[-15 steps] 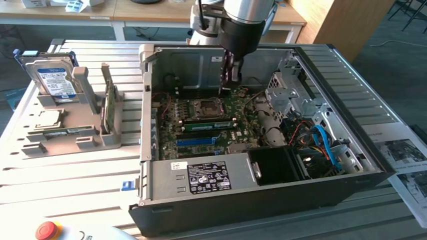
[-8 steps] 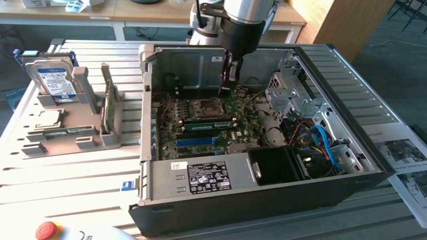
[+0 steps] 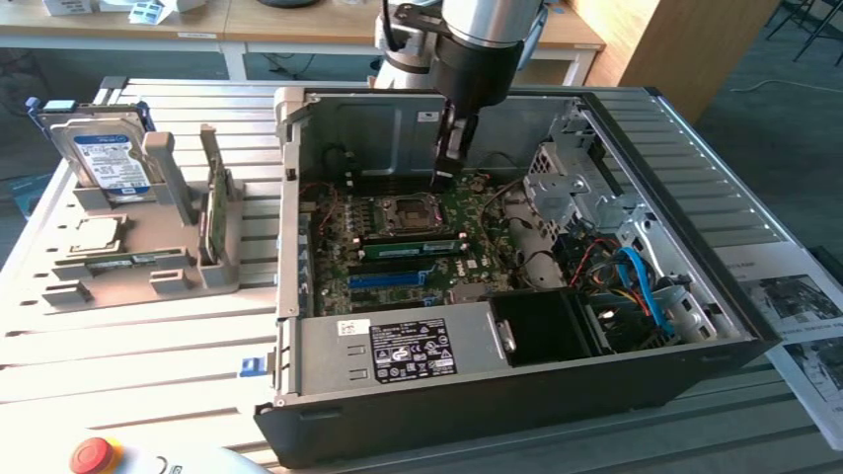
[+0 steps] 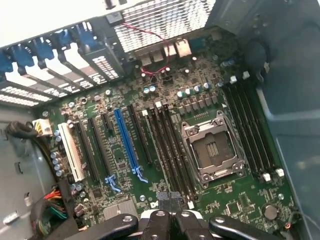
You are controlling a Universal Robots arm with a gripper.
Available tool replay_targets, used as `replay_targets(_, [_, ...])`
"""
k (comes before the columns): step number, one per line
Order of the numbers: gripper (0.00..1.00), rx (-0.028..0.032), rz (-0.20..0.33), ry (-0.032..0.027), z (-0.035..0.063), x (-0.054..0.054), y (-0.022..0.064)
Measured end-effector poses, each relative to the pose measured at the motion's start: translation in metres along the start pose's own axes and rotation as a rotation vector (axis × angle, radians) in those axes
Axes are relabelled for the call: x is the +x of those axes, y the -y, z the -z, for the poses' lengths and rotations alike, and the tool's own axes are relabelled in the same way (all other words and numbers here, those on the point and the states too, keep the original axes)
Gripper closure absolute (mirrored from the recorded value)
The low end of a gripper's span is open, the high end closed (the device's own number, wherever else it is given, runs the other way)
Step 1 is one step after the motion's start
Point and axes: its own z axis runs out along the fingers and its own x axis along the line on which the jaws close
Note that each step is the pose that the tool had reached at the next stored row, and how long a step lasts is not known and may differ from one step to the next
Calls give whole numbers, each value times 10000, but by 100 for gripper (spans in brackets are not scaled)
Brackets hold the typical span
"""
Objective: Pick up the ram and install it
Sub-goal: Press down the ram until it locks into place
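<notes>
Gripper (image 4: pixel 169 206): fingers pressed together, tips partly cut off, nothing pinched. Below it, open computer case (image 3: pixel 737 336) containing motherboard (image 4: pixel 150 150); one ram (image 3: pixel 413 245) seated near the empty CPU socket (image 4: pixel 212 150).

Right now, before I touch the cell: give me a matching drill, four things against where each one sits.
1. hard drive
2. gripper
3. red button
4. long blue slot

A. on the motherboard
B. standing in the grey holder outside the case
C. inside the open case, over the motherboard
D. exterior view's lower left corner

Pairs: 1-B, 2-C, 3-D, 4-A
</notes>
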Motion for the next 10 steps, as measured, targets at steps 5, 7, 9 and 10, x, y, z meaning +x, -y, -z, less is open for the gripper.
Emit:
replay_targets(5, [90, -5, -549, 26, 0, 0, 0])
replay_targets(7, [90, -6, -765, 37, 0, 0, 0])
replay_targets(9, [90, -9, -987, 48, 0, 0, 0])
replay_targets(10, [90, -9, -1099, 53, 0, 0, 0])
